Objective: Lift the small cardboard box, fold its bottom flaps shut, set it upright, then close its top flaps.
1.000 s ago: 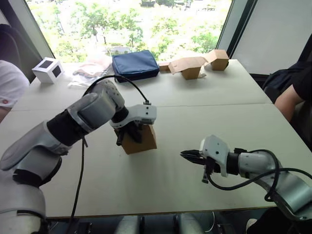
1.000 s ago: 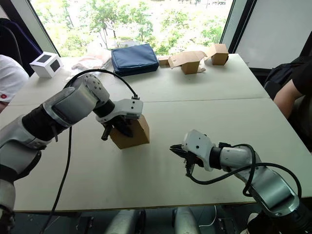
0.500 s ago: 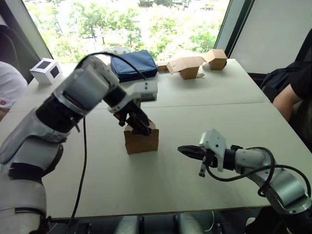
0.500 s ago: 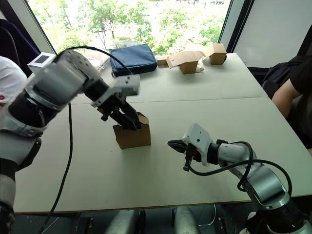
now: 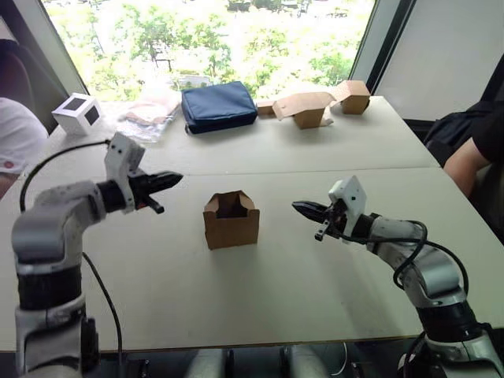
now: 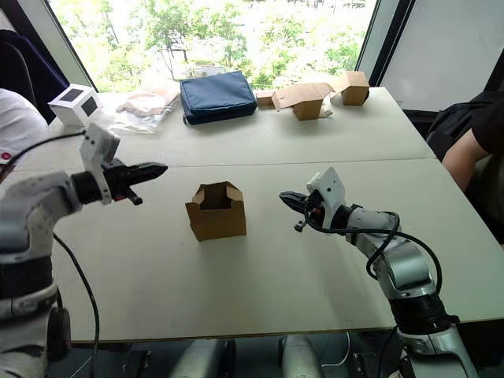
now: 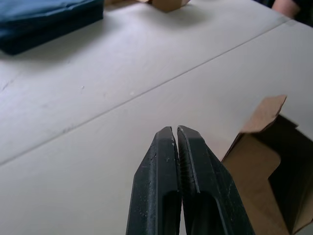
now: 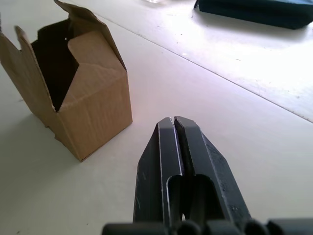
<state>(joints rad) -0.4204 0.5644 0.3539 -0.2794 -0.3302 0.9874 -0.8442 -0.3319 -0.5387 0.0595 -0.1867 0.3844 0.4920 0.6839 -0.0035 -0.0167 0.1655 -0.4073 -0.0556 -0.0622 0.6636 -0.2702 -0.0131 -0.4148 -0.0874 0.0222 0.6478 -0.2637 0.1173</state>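
Note:
The small cardboard box (image 5: 231, 221) stands upright on the white table, mid-table, its top flaps (image 5: 231, 200) raised and the inside open to view. Its bottom flaps are hidden underneath. My left gripper (image 5: 171, 180) is shut and empty, hovering to the left of the box and apart from it. My right gripper (image 5: 299, 207) is shut and empty too, to the right of the box with a gap between. The box (image 8: 80, 98) appears beyond the right gripper (image 8: 173, 120), and an edge of the box (image 7: 269, 161) beside the left gripper (image 7: 175, 130).
At the far side lie a dark blue pouch (image 5: 217, 105), a white cube (image 5: 76, 113), a plastic-wrapped bundle (image 5: 148, 116) and more cardboard boxes (image 5: 315, 102). A seam (image 5: 315, 169) runs across the table. People sit at the left (image 5: 16, 134) and right (image 5: 472, 142) edges.
My left gripper let go of the box and pulled away to the left. The box now stands free with flaps up. My right gripper rose and moved slightly closer to the box.

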